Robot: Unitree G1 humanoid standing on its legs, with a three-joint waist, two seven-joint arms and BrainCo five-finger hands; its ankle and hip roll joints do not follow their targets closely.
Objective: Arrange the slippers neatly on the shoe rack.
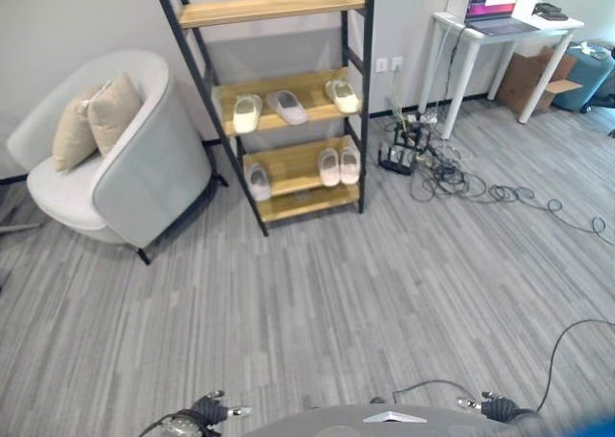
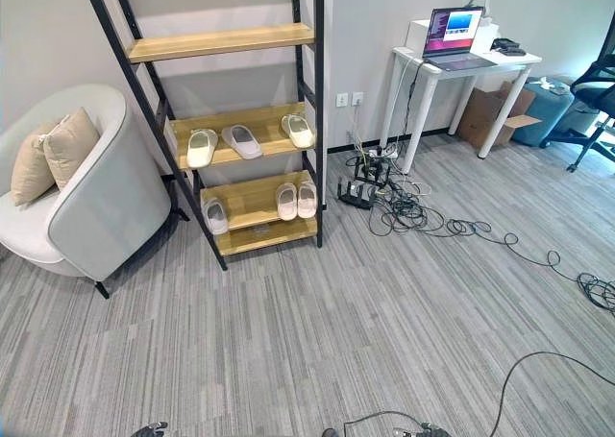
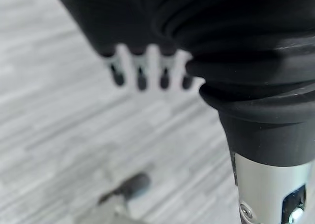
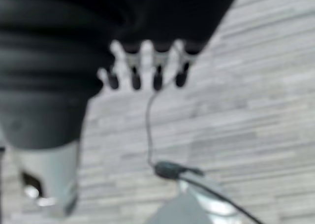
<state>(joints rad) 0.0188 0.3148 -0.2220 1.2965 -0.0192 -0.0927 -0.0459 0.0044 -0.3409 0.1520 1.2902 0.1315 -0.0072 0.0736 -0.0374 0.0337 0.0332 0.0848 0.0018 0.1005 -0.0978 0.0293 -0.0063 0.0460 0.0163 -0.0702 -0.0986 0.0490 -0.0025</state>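
A black-framed shoe rack (image 1: pixel 357 101) with wooden shelves stands against the far wall. Its middle shelf holds a cream slipper (image 1: pixel 247 113), a grey slipper (image 1: pixel 286 106) and another cream slipper (image 1: pixel 343 95), set apart at different angles. On the lower shelf a single pale slipper (image 1: pixel 258 181) lies at the left and a pair (image 1: pixel 339 165) sits side by side at the right. The top shelf (image 1: pixel 269 8) is bare. My left hand (image 3: pixel 142 71) hangs over the grey floor with straight fingers, holding nothing. My right hand (image 4: pixel 147 66) hangs the same way, far from the rack.
A pale armchair (image 1: pixel 144 182) with two beige cushions stands left of the rack. A white desk (image 1: pixel 461 34) with a laptop (image 1: pixel 495 0) is at the far right, with a cardboard box (image 1: pixel 533 77) under it. Tangled cables (image 1: pixel 442 173) lie on the floor beside the rack.
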